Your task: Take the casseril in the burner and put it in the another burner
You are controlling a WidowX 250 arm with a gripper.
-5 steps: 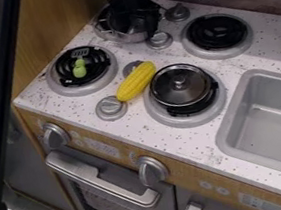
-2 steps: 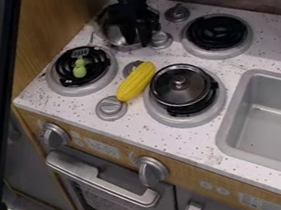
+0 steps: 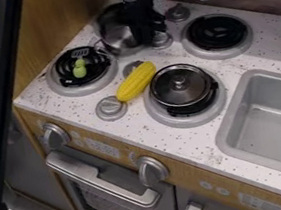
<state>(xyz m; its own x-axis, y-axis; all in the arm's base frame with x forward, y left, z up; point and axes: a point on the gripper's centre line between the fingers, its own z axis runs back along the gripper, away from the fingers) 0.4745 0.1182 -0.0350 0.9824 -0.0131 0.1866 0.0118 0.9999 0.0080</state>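
Black and pointing down, the end effector [image 3: 150, 35] hangs at the right side of the metal pot [image 3: 116, 31] near the back of the table [image 3: 76, 106], and from my screen I cannot tell whether it is open or closed on the wall. I take that pot for the casserole; it is tilted at the upper left, and I can't see whether its base touches a burner below.

Going left to right, the front left burner [image 3: 90, 81] carries a green toy [image 3: 80, 69] near the metal pot's lower side. If I drag the pot low that way, its thin handle could catch the toy or the coil. A one-sided hold near the rim would be my main worry: the weight could swing the pot round, or let it slip out and roll. Just beside it is a grey knob [image 3: 160, 39], which could snag the base if I travel right without enough lift.

Farther right lie the yellow corn [image 3: 136, 81] and the lidded pot [image 3: 180, 85] on the front right burner [image 3: 188, 120]; a low, sagging carry could clip either. My likeliest target is the rear right burner [image 3: 216, 32]. Letting go there with the tilt uncorrected would probably land the pot on its edge and tip it toward the sink [image 3: 268, 121]
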